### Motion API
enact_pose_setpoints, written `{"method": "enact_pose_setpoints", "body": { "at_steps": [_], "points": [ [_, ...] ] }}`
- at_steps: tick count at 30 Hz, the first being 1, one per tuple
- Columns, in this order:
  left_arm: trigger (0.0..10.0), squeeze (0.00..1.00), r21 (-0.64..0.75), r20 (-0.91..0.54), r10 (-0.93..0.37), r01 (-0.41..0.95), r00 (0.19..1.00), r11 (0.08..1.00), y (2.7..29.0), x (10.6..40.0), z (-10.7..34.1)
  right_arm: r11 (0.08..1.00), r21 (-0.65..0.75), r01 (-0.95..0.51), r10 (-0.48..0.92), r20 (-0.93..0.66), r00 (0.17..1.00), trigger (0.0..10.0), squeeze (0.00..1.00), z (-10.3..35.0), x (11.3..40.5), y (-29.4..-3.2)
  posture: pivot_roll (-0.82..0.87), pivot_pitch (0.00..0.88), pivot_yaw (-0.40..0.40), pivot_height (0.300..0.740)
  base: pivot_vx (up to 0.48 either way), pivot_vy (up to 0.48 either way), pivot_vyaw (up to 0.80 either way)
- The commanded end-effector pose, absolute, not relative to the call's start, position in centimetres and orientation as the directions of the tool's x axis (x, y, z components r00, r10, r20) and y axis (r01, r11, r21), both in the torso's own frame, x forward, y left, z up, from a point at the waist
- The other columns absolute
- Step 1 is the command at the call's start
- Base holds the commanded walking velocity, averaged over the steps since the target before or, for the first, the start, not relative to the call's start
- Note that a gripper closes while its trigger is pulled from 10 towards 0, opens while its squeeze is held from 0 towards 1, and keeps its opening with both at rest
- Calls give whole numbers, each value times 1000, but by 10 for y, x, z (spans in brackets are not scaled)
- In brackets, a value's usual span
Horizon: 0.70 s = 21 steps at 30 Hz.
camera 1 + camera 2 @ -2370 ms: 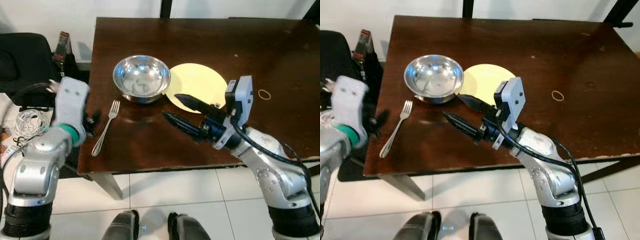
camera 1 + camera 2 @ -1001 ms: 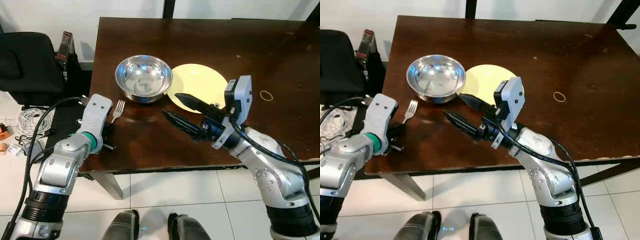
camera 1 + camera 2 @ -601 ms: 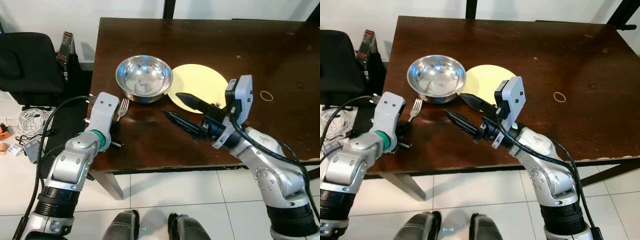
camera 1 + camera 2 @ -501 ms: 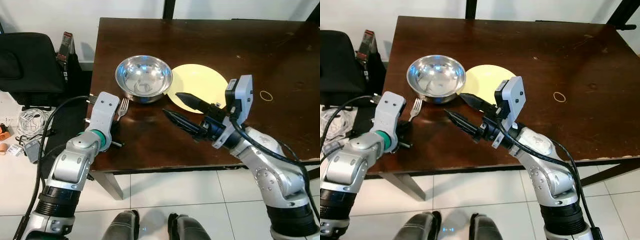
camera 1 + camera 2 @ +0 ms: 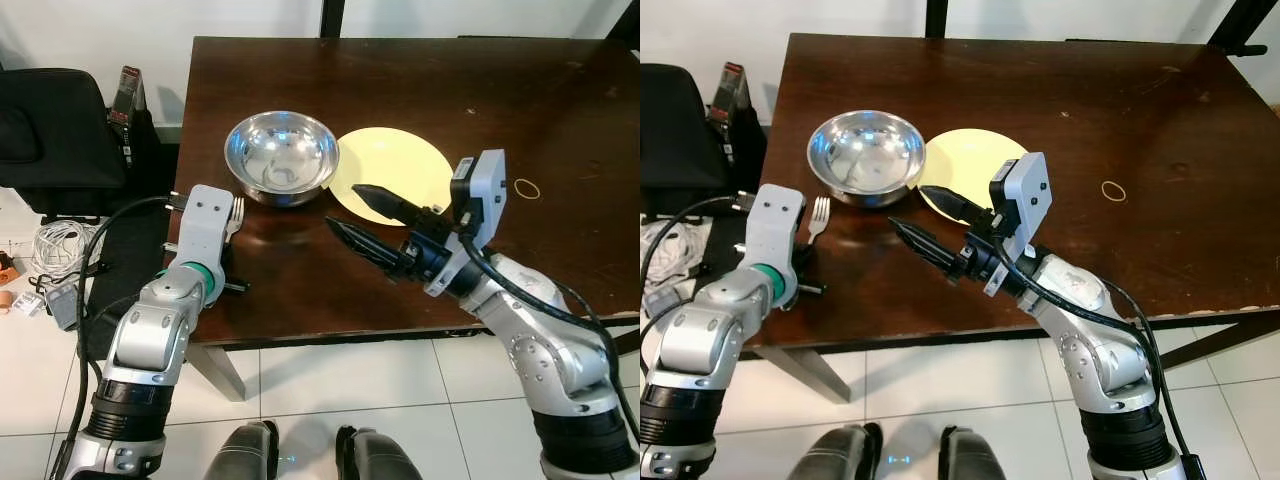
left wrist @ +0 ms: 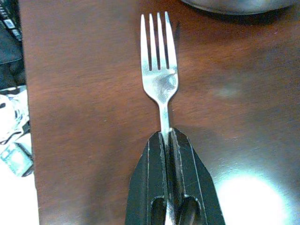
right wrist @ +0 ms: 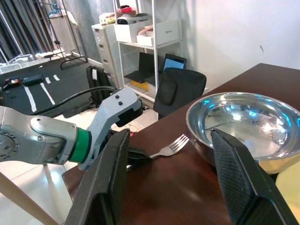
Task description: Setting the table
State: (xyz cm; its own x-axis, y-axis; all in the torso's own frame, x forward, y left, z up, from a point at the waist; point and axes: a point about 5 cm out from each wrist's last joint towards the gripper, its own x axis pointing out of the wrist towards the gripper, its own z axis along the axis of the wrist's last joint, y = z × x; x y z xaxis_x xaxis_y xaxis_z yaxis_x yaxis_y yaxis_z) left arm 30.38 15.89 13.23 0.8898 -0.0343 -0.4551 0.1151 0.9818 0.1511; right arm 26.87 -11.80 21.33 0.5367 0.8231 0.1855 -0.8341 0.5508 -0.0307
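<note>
Dark brown table (image 5: pixel 560 140) holds a shiny metal bowl (image 5: pixel 282 156) beside a yellow plate (image 5: pixel 400 170). Over it, the right gripper (image 5: pixel 352 212) hangs with its fingers spread apart. Up close, the left gripper (image 6: pixel 167 140) pinches the fork (image 6: pixel 159 75) by its handle, flat on the wood near the bowl.

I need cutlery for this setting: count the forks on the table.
1. The fork lies near the table's left edge, tines toward the bowl, its handle pinched in the left gripper. No others visible.
</note>
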Motion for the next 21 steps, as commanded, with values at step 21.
{"method": "enact_pose_setpoints", "body": {
  "at_steps": [21],
  "points": [
    [10000, 0, 118, -605, 88, -20, 791, 993, 168, 284, 102, 556, -35, -830, 820, 185, 542, 10000, 0, 215, 268, -121, 66, 106, 30, 740, 0, 0, 0]
  ]
}}
